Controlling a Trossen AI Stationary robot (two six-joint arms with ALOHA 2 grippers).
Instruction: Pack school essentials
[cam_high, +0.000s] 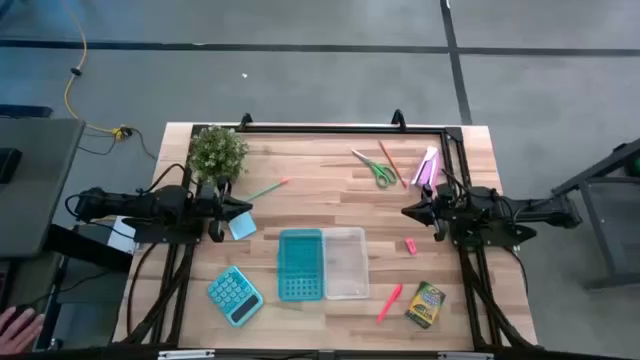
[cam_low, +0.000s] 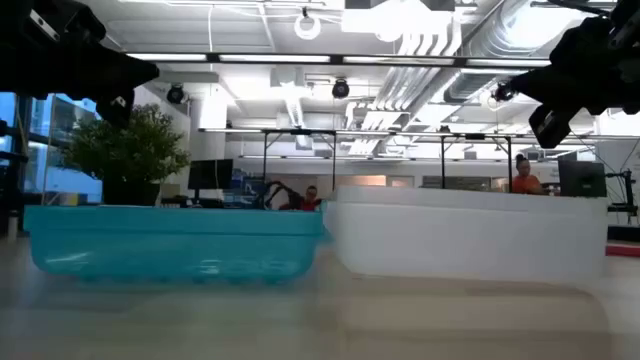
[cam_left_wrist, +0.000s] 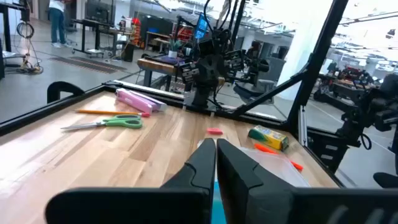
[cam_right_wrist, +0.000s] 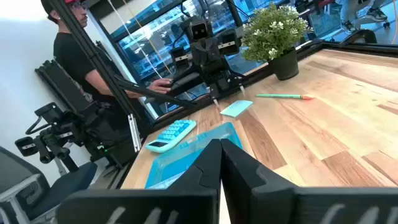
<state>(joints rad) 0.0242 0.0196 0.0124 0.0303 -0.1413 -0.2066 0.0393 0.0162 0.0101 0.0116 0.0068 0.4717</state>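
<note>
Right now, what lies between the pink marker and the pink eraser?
Only bare wood: in the high view, nothing sits between the pink marker and the pink eraser.

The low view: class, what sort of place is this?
Probably a robotics lab or workshop: exposed ceiling ducts and strip lights, other robot rigs on benches, and a wooden table framed by two robot arms.

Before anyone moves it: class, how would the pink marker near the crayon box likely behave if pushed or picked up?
The pink marker looks round and slim, so a sideways push would probably roll it. It seems rigid and light. Lying flat on the table, it may slip from a pinch.
</note>
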